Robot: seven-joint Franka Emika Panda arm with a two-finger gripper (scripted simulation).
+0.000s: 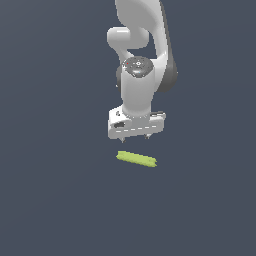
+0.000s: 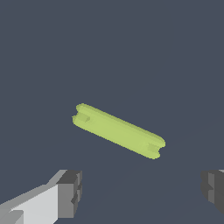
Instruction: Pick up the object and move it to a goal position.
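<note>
Yellow-green against the dark grey surface [image 1: 55, 200], the object [image 1: 136, 159] is lying flat, a slim bar with slightly bumpy edges, slanting a little downward toward the exterior view's right. From where I am standing, the white arm [image 1: 142, 50] is hanging directly over it with the claw [image 1: 135, 137] pointing straight down, and nothing is touching the bar. The wrist view is showing the object [image 2: 118, 131] lying free between and beyond the two dark fingertips [image 2: 70, 192], which are standing wide apart and holding nothing. I am taking this to be the approach before the grasp: the pick-up is not yet made, and no goal marker is showing anywhere. The next move, I would say, is calling for a straight descent until the fingertips are flanking the bar across its narrow width, perhaps with a small turn of the wrist first, then a close and a lift.
</note>
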